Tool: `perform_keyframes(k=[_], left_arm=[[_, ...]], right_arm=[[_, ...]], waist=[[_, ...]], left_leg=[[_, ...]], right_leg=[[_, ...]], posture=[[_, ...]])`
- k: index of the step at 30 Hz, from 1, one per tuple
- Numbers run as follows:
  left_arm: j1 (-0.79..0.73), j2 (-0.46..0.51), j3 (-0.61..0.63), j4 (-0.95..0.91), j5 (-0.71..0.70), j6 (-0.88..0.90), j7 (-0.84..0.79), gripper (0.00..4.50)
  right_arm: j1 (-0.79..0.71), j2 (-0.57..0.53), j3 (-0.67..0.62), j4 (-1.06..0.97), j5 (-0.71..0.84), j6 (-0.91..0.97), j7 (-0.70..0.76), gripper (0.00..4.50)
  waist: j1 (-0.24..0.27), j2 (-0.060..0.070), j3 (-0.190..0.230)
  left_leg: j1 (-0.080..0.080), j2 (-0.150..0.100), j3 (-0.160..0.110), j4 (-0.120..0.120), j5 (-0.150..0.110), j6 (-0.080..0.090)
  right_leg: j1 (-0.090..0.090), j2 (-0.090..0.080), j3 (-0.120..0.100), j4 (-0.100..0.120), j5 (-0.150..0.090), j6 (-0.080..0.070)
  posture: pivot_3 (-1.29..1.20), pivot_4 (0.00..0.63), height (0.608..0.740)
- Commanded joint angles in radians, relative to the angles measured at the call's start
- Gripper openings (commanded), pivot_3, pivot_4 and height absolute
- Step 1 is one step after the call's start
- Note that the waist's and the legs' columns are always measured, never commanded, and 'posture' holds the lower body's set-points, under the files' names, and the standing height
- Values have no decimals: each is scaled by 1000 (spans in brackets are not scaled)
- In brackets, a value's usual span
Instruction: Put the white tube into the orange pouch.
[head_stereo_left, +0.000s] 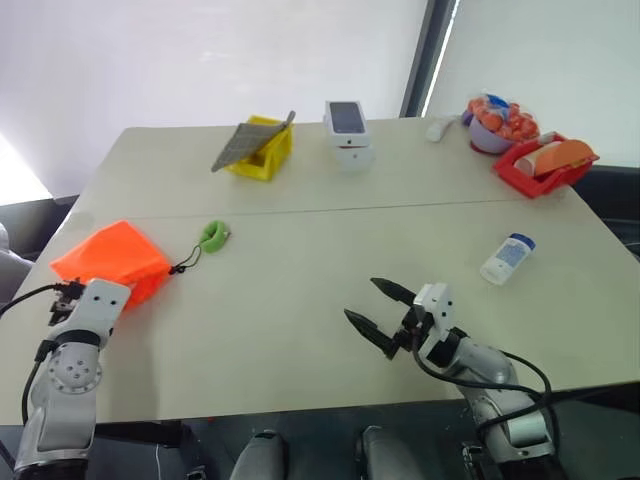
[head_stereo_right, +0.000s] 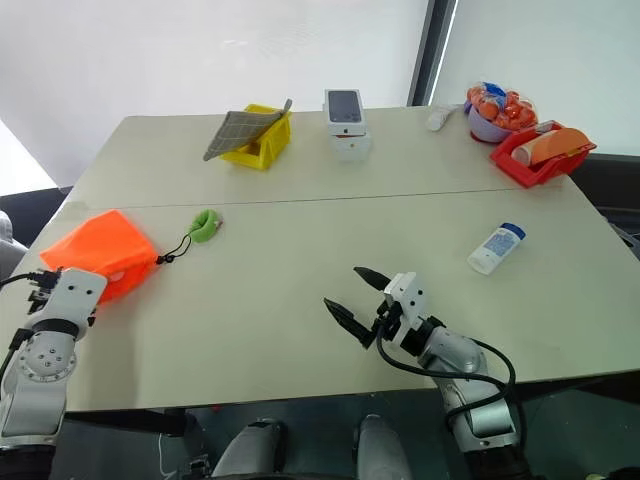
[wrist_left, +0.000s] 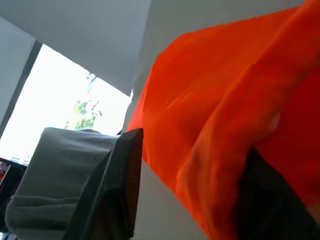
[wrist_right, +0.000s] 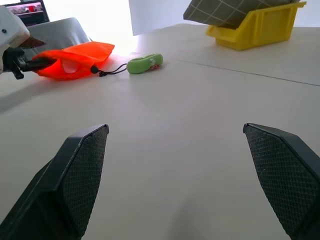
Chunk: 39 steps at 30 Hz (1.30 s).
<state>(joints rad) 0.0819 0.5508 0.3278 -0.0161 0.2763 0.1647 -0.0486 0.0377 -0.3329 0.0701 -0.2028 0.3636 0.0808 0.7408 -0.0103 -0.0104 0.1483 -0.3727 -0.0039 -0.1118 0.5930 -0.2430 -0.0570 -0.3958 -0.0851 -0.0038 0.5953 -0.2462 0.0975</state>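
The step in hand was judged to be the taking of the orange pouch (head_stereo_left: 108, 257): the left gripper (wrist_right: 30, 61) was pressed into its near edge, with orange cloth seen between the fingers, but it seemed still open around the pouch. The right gripper (head_stereo_left: 382, 312) was held wide open and empty. One white tube (head_stereo_left: 507, 258) lay well apart, to the far right of it. Next, a reach to that tube was called for. One pouch and one tube were counted.
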Motion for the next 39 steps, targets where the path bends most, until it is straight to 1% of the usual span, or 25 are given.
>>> perform_keyframes(k=[1, 2, 7, 11, 15, 19, 24, 26, 30, 33, 35, 39], left_arm=[[-23, 10, -6, -22, -36, -21, -39, 498], [-28, 4, -21, -28, -48, -10, -62, 25], [-40, -41, -36, -72, -107, 36, -102, 25], [-73, -81, -52, -119, -151, 73, -125, 25], [-153, -143, -171, -177, -176, 130, -178, 25], [-225, -212, -298, -193, -160, 161, -203, 25], [-319, -301, -422, -190, -154, 191, -218, 25], [-343, -322, -453, -192, -159, 201, -230, 25], [-385, -361, -558, -215, -176, 203, -300, 25], [-383, -373, -591, -247, -192, 215, -338, 25], [-368, -362, -604, -282, -207, 226, -369, 25], [-309, -303, -557, -374, -256, 280, -423, 25]], right_arm=[[-9, 7, -31, -10, -2, -19, -33, 4500], [-19, 9, -47, -7, 7, 3, -54, 4500], [-53, -3, -117, -4, 28, 33, -111, 4500], [-37, -58, -174, -1, 15, 24, -102, 4500], [-33, -111, -291, 48, -12, -10, -156, 4500], [-79, -114, -382, 133, -54, -9, -290, 4500], [-127, -95, -426, 213, -143, 20, -476, 4500], [-134, -88, -430, 230, -165, 32, -525, 4500], [-157, -55, -439, 273, -187, 77, -627, 4500], [-167, -39, -426, 281, -196, 102, -658, 4500], [-183, -22, -423, 291, -197, 121, -684, 4500], [-205, -4, -409, 308, -209, 132, -712, 4500]], waist=[[0, 0, 0], [0, 0, 0], [0, 0, 0], [5, 0, 0], [16, 1, 0], [21, 1, 0], [21, 1, 0], [20, 1, 0], [20, 2, 0], [19, 3, 0], [15, 4, 0], [0, 6, 0]], left_leg=[[0, 0, 0, 0, 0, 0], [0, 0, 0, 0, 0, 0], [0, 0, 0, 0, 0, 0], [0, 0, 0, 0, 0, 0], [0, -1, 0, 1, 0, 0], [0, -1, 1, 4, 0, 0], [1, -1, 1, 3, 1, 0], [1, 0, 0, 3, 1, 1], [1, 0, 0, 3, 1, 1], [1, 0, 1, 3, 1, 1], [1, 0, 0, 3, 1, 1], [1, 0, 0, 3, 1, 1]], right_leg=[[0, 0, 0, 0, 0, 0], [0, 0, 0, 0, 0, 0], [0, 0, 0, 0, 0, 0], [0, 0, 0, 0, 0, 0], [2, 0, 0, 0, 0, 0], [3, 0, 0, 0, 0, 0], [3, 1, 1, 1, 2, -2], [3, 2, 1, 1, 2, -3], [3, 3, 1, 1, 2, -3], [3, 3, 1, 1, 2, -3], [3, 3, 1, 1, 2, -2], [3, 3, 1, 1, 1, -1]], posture=[[0, 150, 740], [0, 150, 740], [0, 150, 740], [0, 150, 740], [0, 150, 740], [0, 150, 740], [0, 150, 740], [0, 150, 740], [0, 150, 740], [0, 150, 740], [0, 150, 740], [0, 150, 740]])
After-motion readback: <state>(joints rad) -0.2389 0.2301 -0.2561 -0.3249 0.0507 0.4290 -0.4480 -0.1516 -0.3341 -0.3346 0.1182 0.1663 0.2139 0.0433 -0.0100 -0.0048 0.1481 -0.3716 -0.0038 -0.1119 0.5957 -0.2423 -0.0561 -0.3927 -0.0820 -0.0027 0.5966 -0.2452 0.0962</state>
